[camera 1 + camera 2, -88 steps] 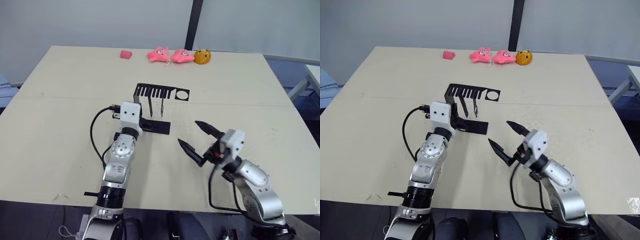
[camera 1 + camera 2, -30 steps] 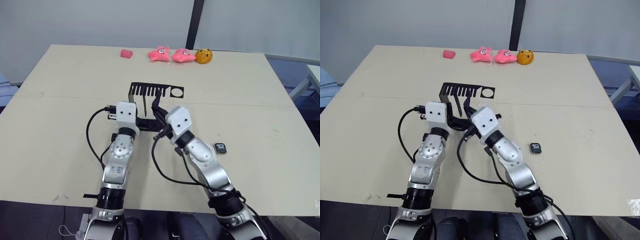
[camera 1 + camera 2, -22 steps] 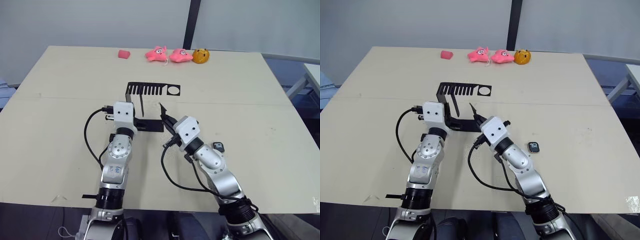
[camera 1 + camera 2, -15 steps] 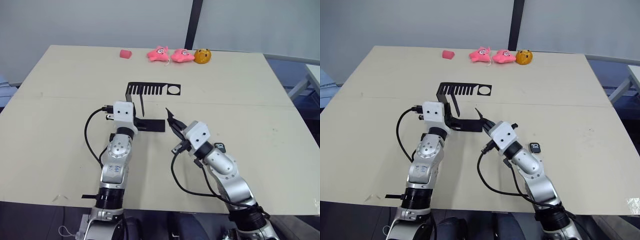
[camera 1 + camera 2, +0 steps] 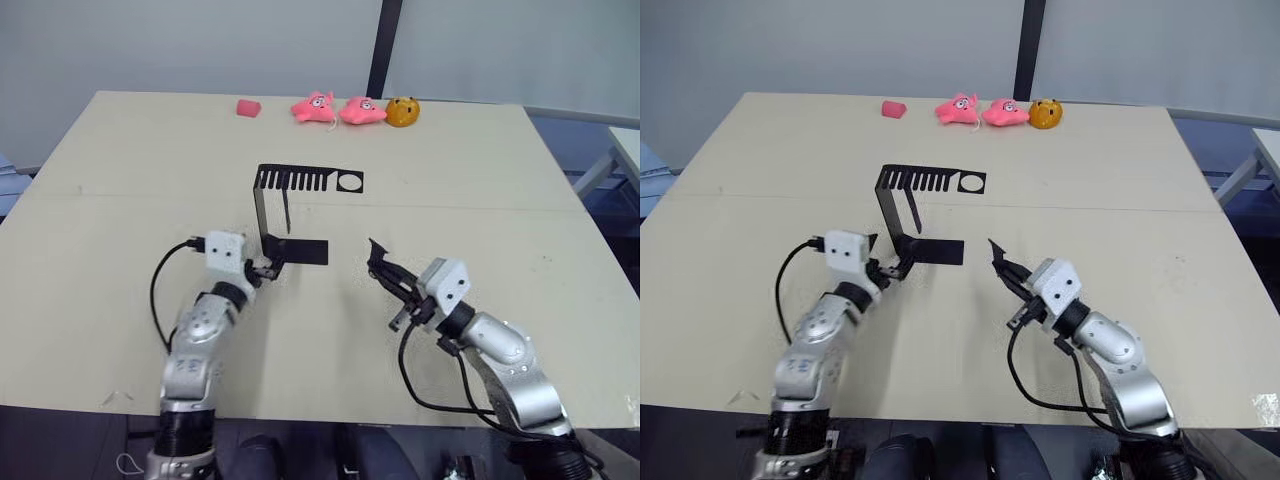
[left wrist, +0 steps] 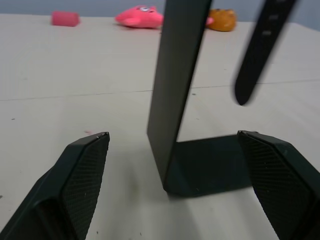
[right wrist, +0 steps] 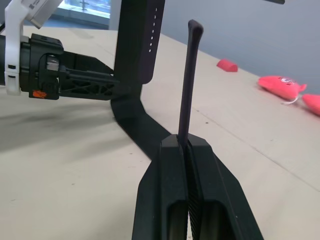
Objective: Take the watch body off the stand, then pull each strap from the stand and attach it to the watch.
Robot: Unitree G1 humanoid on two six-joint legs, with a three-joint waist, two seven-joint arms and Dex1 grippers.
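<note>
The right gripper (image 7: 187,150) pinches one strap (image 7: 189,80) upright, clear of the stand (image 5: 275,235), while the open left gripper (image 6: 175,165) is drawn back from the stand's upright, no longer steadying it.

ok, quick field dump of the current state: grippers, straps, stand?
left gripper: open, fingers just short of the stand, nothing between them
right gripper: shut on one strap, off to the stand's right
stand: upright on the table
second strap: hanging from the stand's slotted top plate
</note>
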